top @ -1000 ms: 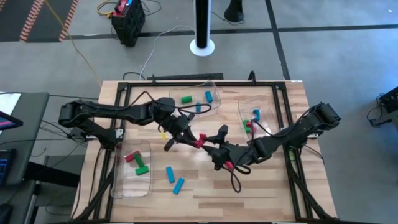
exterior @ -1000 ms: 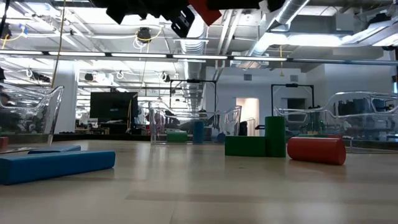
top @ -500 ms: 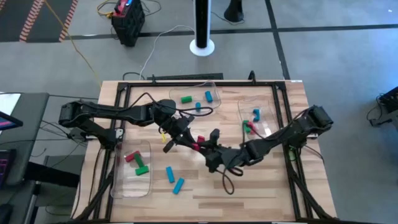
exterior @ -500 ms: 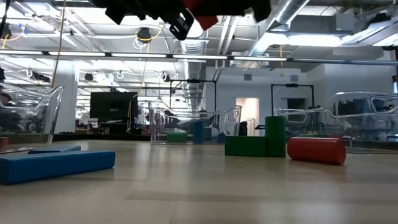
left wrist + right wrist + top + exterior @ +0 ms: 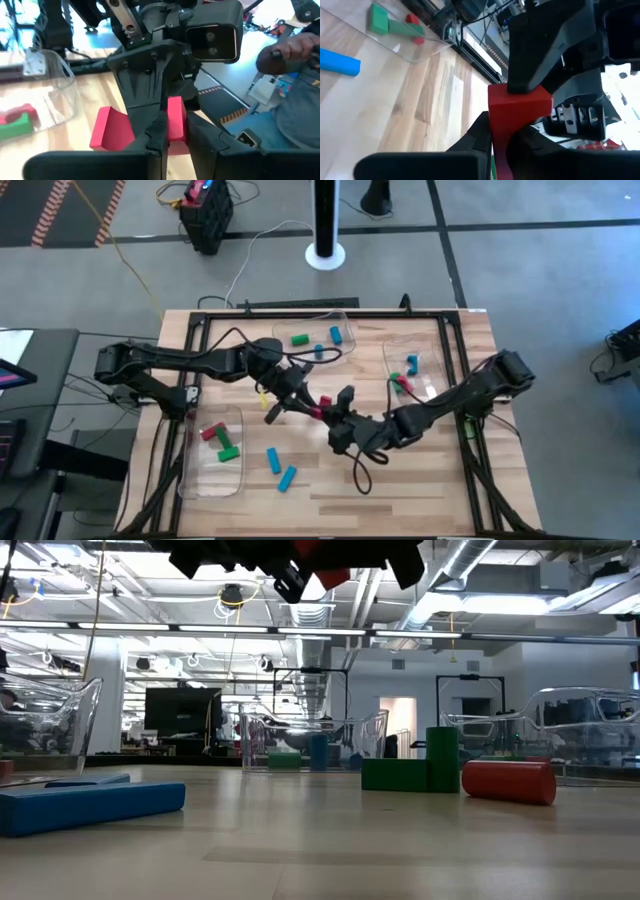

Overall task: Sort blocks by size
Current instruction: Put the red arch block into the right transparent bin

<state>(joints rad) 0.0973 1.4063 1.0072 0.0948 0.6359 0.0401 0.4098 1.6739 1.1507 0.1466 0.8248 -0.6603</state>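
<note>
A red block [image 5: 322, 409] hangs in the air over the middle of the table, held between both grippers. My left gripper [image 5: 308, 402] reaches it from the table's left and my right gripper [image 5: 334, 418] from the right, each shut on it. It shows red in the left wrist view [image 5: 175, 120], in the right wrist view [image 5: 520, 107], and at the top of the low view [image 5: 328, 570]. Two blue blocks [image 5: 273, 460] [image 5: 288, 477] lie loose on the table nearer the front edge. My left gripper pinches one end of the red block [image 5: 176, 131] between its two fingers, coming from the table's left and slanting down. The block is lifted clear of the table. My right gripper pinches the block's other end [image 5: 501, 131] between its two fingers, coming from the table's right, facing the left gripper.
Three clear trays stand on the table. One at the near left [image 5: 215, 470] holds red and green blocks, one at the far middle [image 5: 340, 352] green and blue, one at the right [image 5: 392, 358] blue, red and green. Black frame rails run around the table.
My right gripper has moved toward the table's left, up to the left gripper, and has shut on the red block that the left gripper holds in the air. The left gripper and the block have stayed about where they were.
</note>
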